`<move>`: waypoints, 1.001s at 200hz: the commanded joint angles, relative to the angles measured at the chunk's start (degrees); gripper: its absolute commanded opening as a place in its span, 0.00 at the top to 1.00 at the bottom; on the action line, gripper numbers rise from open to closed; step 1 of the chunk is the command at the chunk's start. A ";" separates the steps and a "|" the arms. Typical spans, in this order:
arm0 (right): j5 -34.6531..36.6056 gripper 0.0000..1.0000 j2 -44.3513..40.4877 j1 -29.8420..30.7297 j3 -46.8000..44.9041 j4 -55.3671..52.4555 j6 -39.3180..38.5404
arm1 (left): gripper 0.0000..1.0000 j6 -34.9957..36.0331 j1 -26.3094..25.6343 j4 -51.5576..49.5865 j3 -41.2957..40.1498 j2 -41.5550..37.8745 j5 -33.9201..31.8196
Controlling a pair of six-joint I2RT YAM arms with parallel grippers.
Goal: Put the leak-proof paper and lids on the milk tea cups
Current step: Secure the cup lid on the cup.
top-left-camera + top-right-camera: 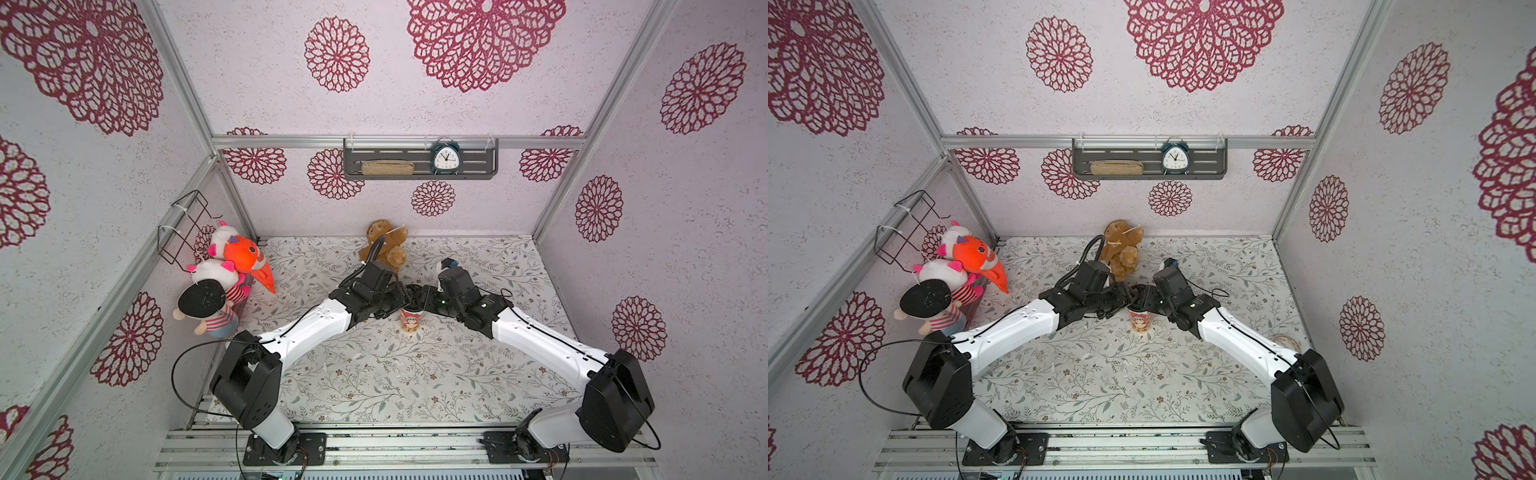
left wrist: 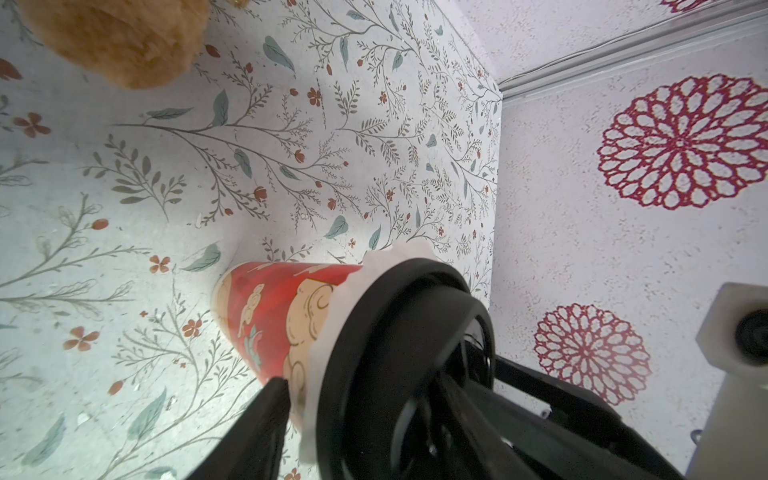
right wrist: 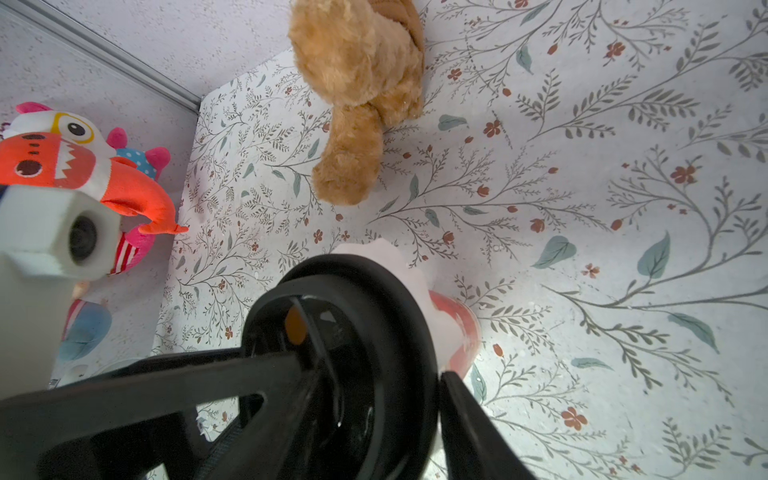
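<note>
Both left fingers, right fingers at cup, grip unclear; floral tabletop, rosette walls.

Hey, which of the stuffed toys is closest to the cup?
The brown plush animal, alone at the back of the table just behind the cup. The other toys are bunched together against the left wall.

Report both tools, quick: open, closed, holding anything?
Left tool: astride the rim of the black round plastic lid on the red-printed paper cup; grip cannot be told.
Right tool: astride the same lid's rim; grip cannot be told.
</note>
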 commanded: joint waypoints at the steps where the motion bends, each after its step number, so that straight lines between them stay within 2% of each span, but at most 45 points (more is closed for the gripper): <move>1: -2.15 0.47 2.52 0.86 -2.28 -15.97 -2.09 | 0.44 -0.11 -0.43 -3.10 -3.18 2.76 -0.80; 60: -1.64 0.37 0.12 -1.53 4.37 -20.64 -6.39 | 0.47 2.63 -0.09 -5.26 -5.65 5.57 0.01; 85: -3.68 0.33 -2.32 -3.69 7.64 -23.22 -9.95 | 0.47 3.63 0.26 -5.95 -5.34 6.37 0.37; 118: -7.89 0.33 -4.79 -8.06 10.42 -27.10 -15.05 | 0.47 4.98 1.24 -7.08 -4.87 7.14 0.60; 144: -12.38 0.38 -4.94 -11.43 9.62 -27.93 -18.94 | 0.48 6.18 1.76 -8.28 -3.69 7.77 0.59; 172: -17.35 0.41 -3.22 -12.69 9.54 -27.12 -22.43 | 0.48 7.20 1.87 -9.96 -2.25 8.30 0.37; 200: -18.34 0.42 -1.71 -13.68 10.86 -26.54 -24.16 | 0.48 7.55 1.87 -10.54 -1.65 8.43 0.43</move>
